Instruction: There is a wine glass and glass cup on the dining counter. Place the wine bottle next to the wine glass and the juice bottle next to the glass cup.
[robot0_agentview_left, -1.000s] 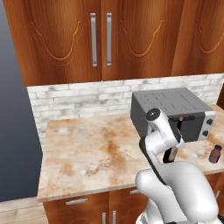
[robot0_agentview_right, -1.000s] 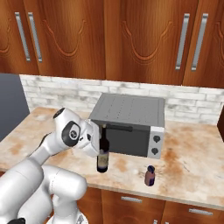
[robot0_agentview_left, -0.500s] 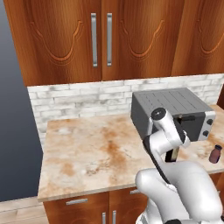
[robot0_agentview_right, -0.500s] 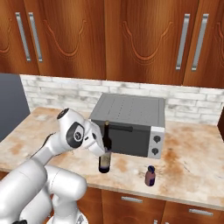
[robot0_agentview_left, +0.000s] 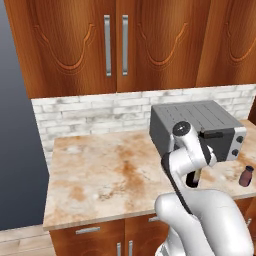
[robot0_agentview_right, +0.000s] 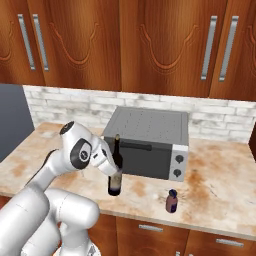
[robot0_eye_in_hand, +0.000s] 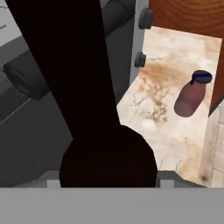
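The wine bottle (robot0_agentview_right: 114, 185), tall and nearly black, is upright on the wall counter in front of a toaster oven. My gripper (robot0_agentview_right: 114, 162) is shut on its upper body, below the slim neck. In the hand view the wine bottle (robot0_eye_in_hand: 87, 109) looms dark right in front of the camera. Its lower part (robot0_agentview_left: 194, 177) peeks out under my arm in the left base view. The small maroon juice bottle (robot0_agentview_right: 172, 201) (robot0_agentview_left: 245, 176) (robot0_eye_in_hand: 191, 95) stands apart to the right, near the counter's front edge. The wine glass, the glass cup and the dining counter are out of view.
A grey toaster oven (robot0_agentview_right: 150, 140) (robot0_agentview_left: 200, 125) sits right behind the wine bottle, its handle and knobs close to my hand. Wooden wall cabinets (robot0_agentview_right: 130, 45) hang above the brick backsplash. The marbled counter top (robot0_agentview_left: 105, 170) stretches away to the left.
The jaws have closed on the wine bottle, and my hand has settled closer to it. The bottle stays in about the same spot. The juice bottle has not moved.
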